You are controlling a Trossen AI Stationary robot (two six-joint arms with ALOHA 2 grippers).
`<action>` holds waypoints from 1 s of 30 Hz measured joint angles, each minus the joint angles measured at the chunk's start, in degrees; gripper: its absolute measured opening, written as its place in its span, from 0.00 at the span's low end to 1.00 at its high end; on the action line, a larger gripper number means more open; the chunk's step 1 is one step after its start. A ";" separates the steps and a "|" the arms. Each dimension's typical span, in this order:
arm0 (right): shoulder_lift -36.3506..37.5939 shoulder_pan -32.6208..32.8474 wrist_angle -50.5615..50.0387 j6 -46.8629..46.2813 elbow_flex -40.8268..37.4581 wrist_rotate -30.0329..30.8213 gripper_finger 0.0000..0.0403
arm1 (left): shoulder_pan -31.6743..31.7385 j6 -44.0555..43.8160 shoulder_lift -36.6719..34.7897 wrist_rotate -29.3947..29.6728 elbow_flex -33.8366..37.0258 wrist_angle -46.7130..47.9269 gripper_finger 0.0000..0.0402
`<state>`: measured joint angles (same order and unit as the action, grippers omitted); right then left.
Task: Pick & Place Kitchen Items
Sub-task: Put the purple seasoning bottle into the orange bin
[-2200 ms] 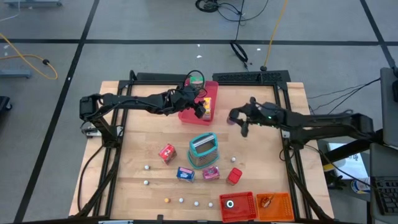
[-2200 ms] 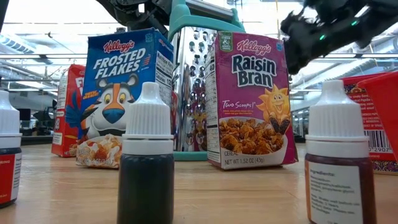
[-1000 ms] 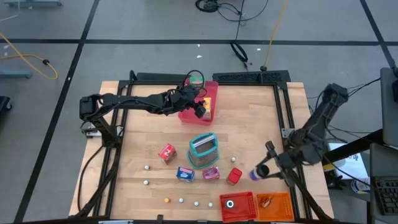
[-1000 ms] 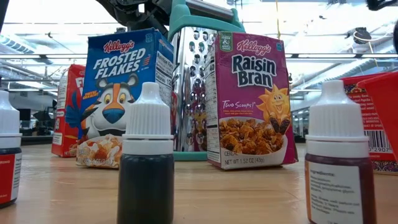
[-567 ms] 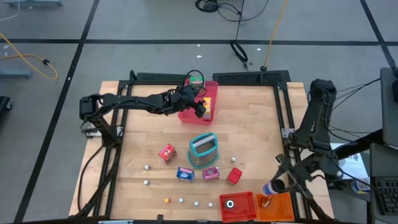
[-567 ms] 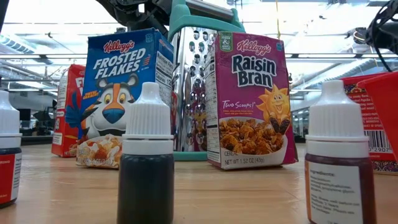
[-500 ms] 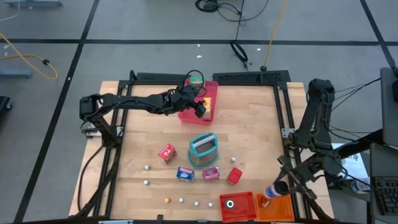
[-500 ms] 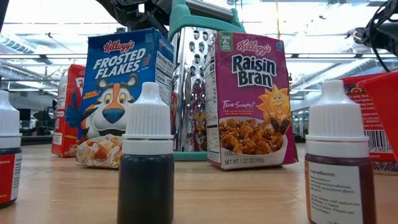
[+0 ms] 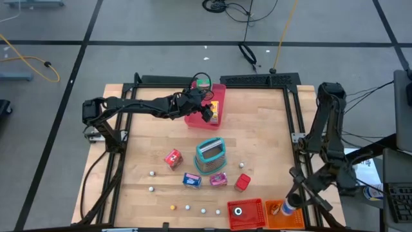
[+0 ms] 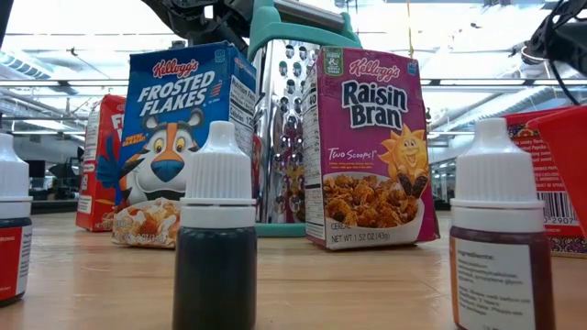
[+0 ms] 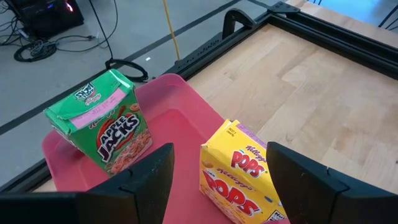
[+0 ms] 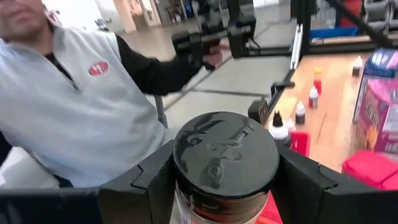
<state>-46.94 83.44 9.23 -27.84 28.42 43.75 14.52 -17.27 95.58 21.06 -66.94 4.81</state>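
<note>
In the right wrist view my right gripper (image 12: 225,186) is shut on a jar with a black lid (image 12: 225,152). The high view shows this gripper (image 9: 290,205) at the table's near right corner, over the orange bin (image 9: 291,219). My left gripper (image 11: 217,186) is open at the far pink tray (image 9: 193,119). Its fingers hover above and short of a yellow Pops box (image 11: 239,174) that stands on the tray. A gap shows beside one finger. A green Apple Jacks box (image 11: 102,121) stands on the tray's far end. My right gripper pinches the jar between its two fingers, on opposite sides just under the black lid (image 12: 184,205). The fingers come at it about level. The jar is tipped well over, lid toward the gripper, lifted clear above the orange bin. The jar's lower part is out of the picture.
A teal grater (image 9: 210,154) stands mid-table, with red (image 9: 172,158), blue (image 9: 191,180) and pink (image 9: 218,180) boxes and a red packet (image 9: 242,183) around it. Small white-capped bottles (image 10: 215,229) dot the near side. A red bin (image 9: 252,218) sits left of the orange one. A person in grey (image 12: 81,112) is beyond the table.
My right gripper has carried the jar toward the table's near right corner, from well beyond the red packet to over the orange bin, rolling as it went. It stays shut on the jar, which remains lifted clear.
</note>
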 joint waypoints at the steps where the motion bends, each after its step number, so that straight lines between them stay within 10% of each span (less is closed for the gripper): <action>1: -1.16 0.00 0.00 -0.53 0.00 -0.03 0.49 | -0.01 -0.01 -0.01 0.00 0.01 -0.02 0.64; 30: -18.44 -0.07 -0.74 -16.74 0.00 1.60 0.49 | -0.01 -0.86 -0.01 0.02 0.01 -0.06 0.64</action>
<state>-65.38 83.37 8.50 -44.58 28.42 45.34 14.52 -18.13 95.57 21.08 -66.94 4.75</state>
